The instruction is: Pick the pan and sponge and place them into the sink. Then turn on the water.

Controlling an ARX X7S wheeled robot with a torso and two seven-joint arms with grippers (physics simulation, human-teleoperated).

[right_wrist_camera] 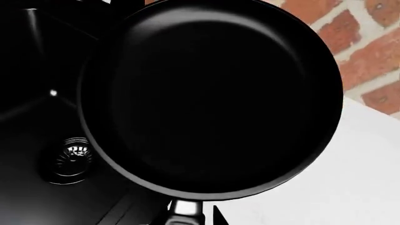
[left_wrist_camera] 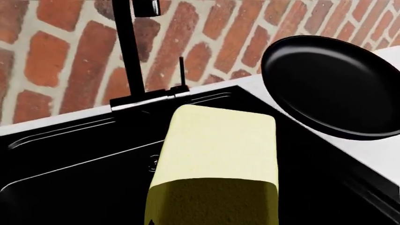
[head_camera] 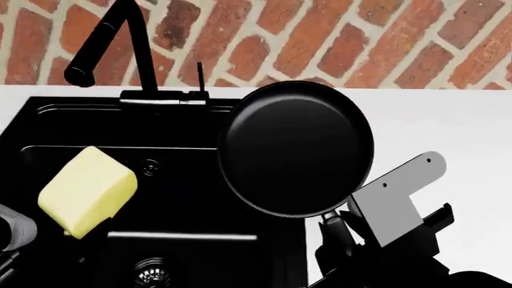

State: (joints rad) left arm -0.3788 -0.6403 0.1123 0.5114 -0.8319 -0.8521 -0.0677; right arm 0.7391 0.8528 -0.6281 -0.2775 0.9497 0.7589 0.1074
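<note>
In the head view we see the pan (head_camera: 296, 147) held up in the air, its round black bowl overlapping the right rim of the sink (head_camera: 48, 129) and the white countertop (head_camera: 448, 132). Its handle runs down toward five o'clock into the right gripper (head_camera: 340, 231), whose grey bracket and dark body sit at the lower right. We take the fingers to be pinching the handle near its base, since the pan hangs off the surface with only that contact showing, though the fingertips themselves are mostly hidden.

The right wrist view looks straight into the pan (right_wrist_camera: 209, 98), with the metal ferrule of the handle at six o'clock. Beyond it at eight o'clock we see the round metal drain (right_wrist_camera: 72, 157) in the sink floor (right_wrist_camera: 31, 117), and the countertop (right_wrist_camera: 350, 178) at four o'clock.

The sponge (head_camera: 86, 191), pale yellow, sits at the left of the head view, at about nine o'clock from the pan and well apart from it, tilted above the basin. A grey part of the left arm (head_camera: 14, 231) shows just beside its lower corner. In the left wrist view the sponge (left_wrist_camera: 216, 159) fills the near centre, jutting out from the camera, which tells us the left gripper is pinching it, though we cannot see its fingers.

The black faucet (head_camera: 112, 42) rises at the sink's back edge at twelve o'clock, before the brick wall (head_camera: 360, 36); its small lever (head_camera: 200, 75) stands upright beside it.
</note>
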